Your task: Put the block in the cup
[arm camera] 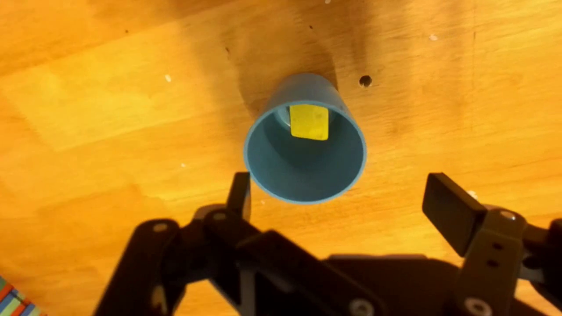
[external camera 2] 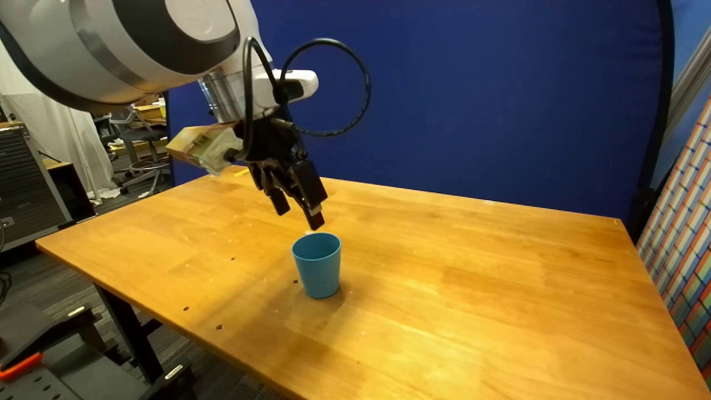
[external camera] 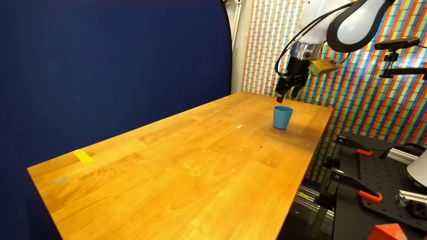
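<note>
The light blue cup stands upright on the wooden table in both exterior views (external camera: pixel 282 119) (external camera 2: pixel 320 273), and I look down into it in the wrist view (arm camera: pixel 303 171). The bright yellow block (arm camera: pixel 309 122) lies inside the cup, at its bottom. The block is hidden by the cup's walls in both exterior views. My gripper is open and empty in the wrist view (arm camera: pixel 342 193), its fingers spread wide. It hangs just above the cup's rim, tilted, in both exterior views (external camera: pixel 287 95) (external camera 2: pixel 299 214), apart from the cup.
The wooden table (external camera: pixel 173 180) has a flat yellow tape strip (external camera: pixel 82 155) near its far end. A dark blue screen (external camera 2: pixel 472 100) stands along one long side. A black mounting plate with orange-handled clamps (external camera: pixel 370 196) is beside the table. A camera on a stand (external camera: pixel 397 43) is nearby.
</note>
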Motion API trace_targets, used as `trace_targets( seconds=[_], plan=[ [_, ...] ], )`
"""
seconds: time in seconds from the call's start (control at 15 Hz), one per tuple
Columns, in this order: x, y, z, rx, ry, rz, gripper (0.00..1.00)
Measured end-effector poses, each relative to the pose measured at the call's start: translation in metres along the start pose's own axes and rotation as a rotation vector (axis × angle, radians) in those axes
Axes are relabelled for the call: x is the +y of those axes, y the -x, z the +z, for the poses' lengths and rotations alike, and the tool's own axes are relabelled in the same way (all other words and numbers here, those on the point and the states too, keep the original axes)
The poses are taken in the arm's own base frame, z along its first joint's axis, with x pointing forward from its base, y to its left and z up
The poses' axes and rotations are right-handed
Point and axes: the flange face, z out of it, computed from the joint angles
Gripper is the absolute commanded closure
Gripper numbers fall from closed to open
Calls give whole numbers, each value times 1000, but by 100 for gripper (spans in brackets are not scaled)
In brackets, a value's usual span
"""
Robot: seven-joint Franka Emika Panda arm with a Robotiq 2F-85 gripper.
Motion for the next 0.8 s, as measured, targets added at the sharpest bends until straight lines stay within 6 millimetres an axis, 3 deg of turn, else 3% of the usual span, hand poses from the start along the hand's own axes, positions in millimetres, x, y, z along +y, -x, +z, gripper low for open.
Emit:
trace_targets(
  seconds=[0.2, 0.47, 0.8],
  plan=[
    [-18, -16, -13, 29, 54, -129, 0],
    [-48, -39, -52, 54, 130, -253, 0],
    [-41, -31, -35, 26, 154, -248, 0]
  ],
)
